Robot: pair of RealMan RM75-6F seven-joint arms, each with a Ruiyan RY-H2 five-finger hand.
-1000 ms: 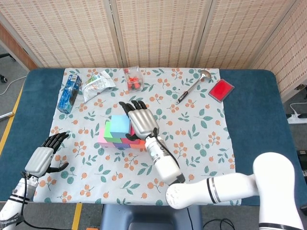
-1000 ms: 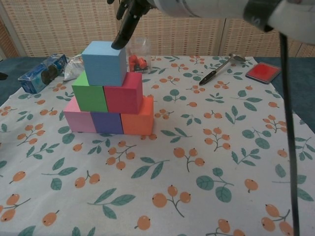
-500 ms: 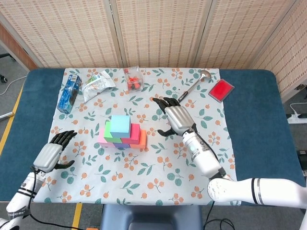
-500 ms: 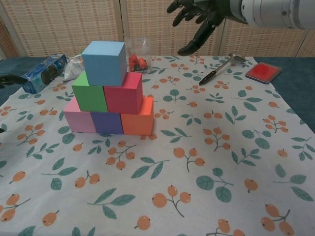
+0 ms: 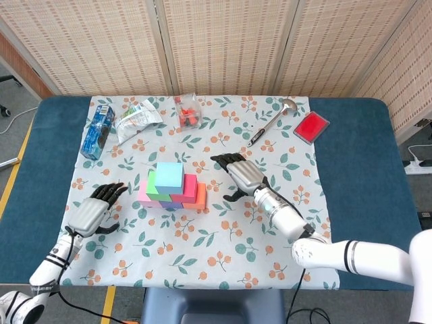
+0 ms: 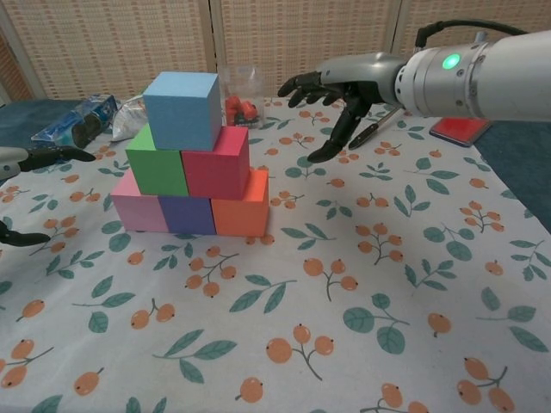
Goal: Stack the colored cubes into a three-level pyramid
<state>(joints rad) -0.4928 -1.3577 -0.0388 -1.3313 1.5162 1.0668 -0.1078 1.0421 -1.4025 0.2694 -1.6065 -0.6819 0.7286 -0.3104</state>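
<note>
A three-level cube pyramid stands mid-table: pink (image 6: 138,212), purple (image 6: 188,215) and orange (image 6: 241,206) cubes at the bottom, green (image 6: 157,163) and magenta (image 6: 215,163) above, a light blue cube (image 6: 182,109) (image 5: 169,175) on top. My right hand (image 5: 241,174) (image 6: 340,90) hovers open to the right of the stack, fingers spread, touching nothing. My left hand (image 5: 95,212) (image 6: 26,159) is open at the left of the stack, low over the cloth, holding nothing.
At the back lie a blue packet (image 5: 97,128), a clear bag (image 5: 137,116), a small bag with red pieces (image 5: 187,115), a ladle (image 5: 273,119) with a black handle, and a red box (image 5: 311,127). The floral cloth (image 5: 270,229) covers the blue table.
My right hand left the top of the blue cube and swung away to the right, then lowered. My left hand moved inward toward the stack. The cubes stayed put.
</note>
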